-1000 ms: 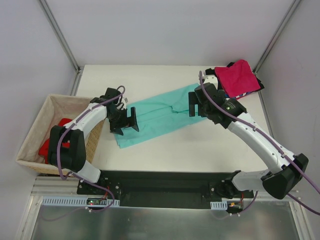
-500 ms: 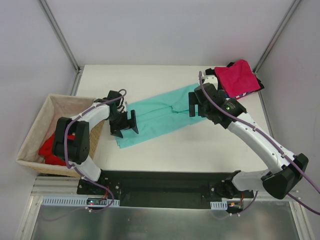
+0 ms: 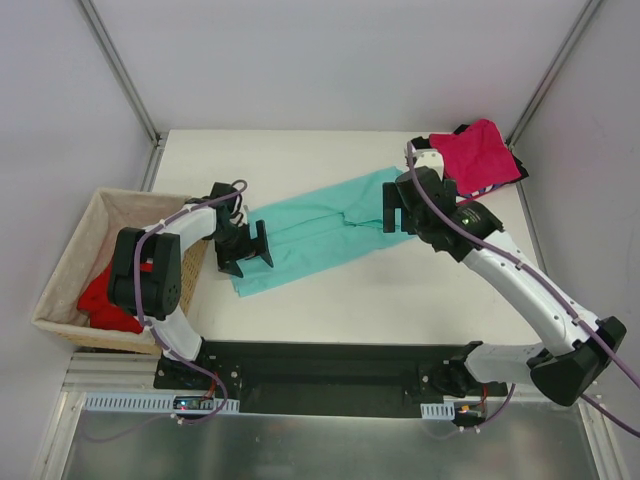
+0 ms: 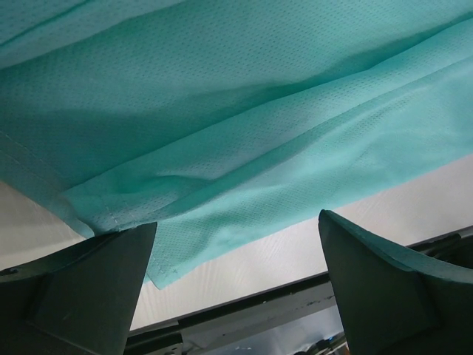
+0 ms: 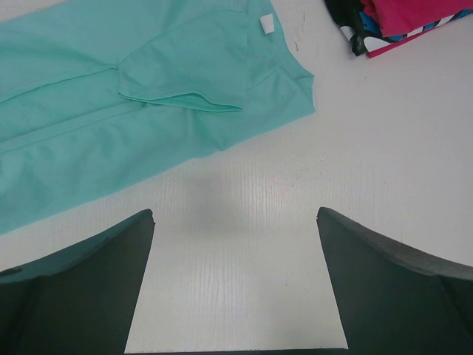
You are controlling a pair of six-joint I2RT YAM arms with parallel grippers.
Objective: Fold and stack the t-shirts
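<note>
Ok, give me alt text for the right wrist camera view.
A teal-green t-shirt, folded into a long strip, lies on the white table beyond the open right gripper. A stack topped by a magenta-pink t-shirt peeks in at top right.

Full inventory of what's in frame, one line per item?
teal t-shirt: 1, teal, folded lengthwise, diagonal across table centre
magenta t-shirt: 1, magenta, top of far-right stack
striped t-shirt: 1, blue and white, edge showing under the magenta
black t-shirt: 1, black, same stack
red t-shirt: 1, red, crumpled in basket
wicker basket: 1, tan, left of table
table: 1, white
left tool: black, open, at teal shirt's hem end
right tool: black, open, by its collar end
</note>
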